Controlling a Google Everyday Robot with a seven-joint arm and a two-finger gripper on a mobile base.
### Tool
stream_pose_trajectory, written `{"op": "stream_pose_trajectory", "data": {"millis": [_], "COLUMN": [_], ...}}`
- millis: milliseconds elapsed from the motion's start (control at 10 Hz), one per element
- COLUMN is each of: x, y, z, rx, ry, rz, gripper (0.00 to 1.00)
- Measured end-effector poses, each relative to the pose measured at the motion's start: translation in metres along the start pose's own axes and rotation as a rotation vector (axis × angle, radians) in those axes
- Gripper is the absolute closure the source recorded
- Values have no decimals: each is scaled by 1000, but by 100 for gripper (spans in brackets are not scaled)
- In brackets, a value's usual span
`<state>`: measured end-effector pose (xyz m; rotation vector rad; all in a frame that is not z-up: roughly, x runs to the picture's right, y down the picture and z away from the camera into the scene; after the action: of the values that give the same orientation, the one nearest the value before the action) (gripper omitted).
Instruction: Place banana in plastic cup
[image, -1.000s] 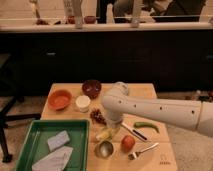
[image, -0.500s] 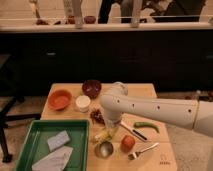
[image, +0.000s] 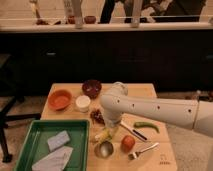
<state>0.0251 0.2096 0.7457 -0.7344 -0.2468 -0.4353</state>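
White rounded arm w/ row of small dark dots along its side; gripper (image: 113, 131) sat low over the table, mostly hidden.

A: Anything reading as text, labels or numbers?
B: Nothing legible. A small dark mark is sitting on the table (image: 162, 161) corner, right of and nearer the camera than the gripper (image: 111, 131), but it isn't resolving into characters.
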Motion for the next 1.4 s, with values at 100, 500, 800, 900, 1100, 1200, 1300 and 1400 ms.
{"op": "stream_pose_trajectory", "data": {"millis": [100, 500, 800, 900, 1100, 1200, 1300, 1400], "x": [0, 0, 0, 0, 0, 0, 0, 0], "y": [0, 0, 0, 0, 0, 0, 0, 0], "z": [0, 0, 0, 1, 0, 0, 0, 1], "rx": [0, 0, 0, 0, 0, 0, 0, 0], "ry": [0, -2, -2, -2, -2, -2, -2, -2], "rz": [0, 2, 2, 2, 2, 2, 2, 2], "gripper": [46, 20, 20, 20, 20, 20, 20, 20]}}
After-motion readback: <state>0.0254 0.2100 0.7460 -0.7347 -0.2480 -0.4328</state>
